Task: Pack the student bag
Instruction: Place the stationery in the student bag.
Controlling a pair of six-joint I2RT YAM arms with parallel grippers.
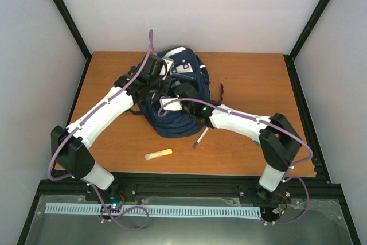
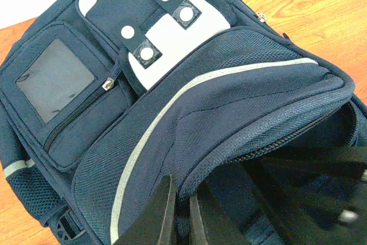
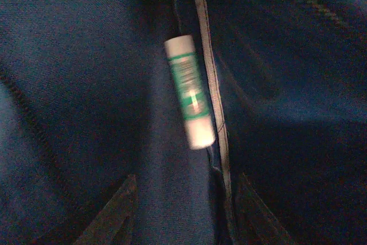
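The student bag (image 1: 172, 123), navy with white patches and a thin pale stripe, lies in the middle of the table with its main compartment unzipped. My left gripper (image 2: 182, 190) is shut on the rim of the bag's (image 2: 229, 101) opening and holds it up. My right gripper (image 3: 186, 179) is inside the bag (image 3: 86, 84), open, with nothing between its fingers. A white and green tube (image 3: 189, 98), slightly blurred, lies just beyond the fingertips against an inner seam. From above, the left gripper (image 1: 157, 73) is at the bag's far side and the right gripper (image 1: 184, 93) reaches into its middle.
A yellow marker (image 1: 158, 154) lies on the wooden table (image 1: 258, 78) in front of the bag. A purple pen (image 1: 200, 137) lies beside the bag's near right edge, under my right arm. Black frame rails border the table.
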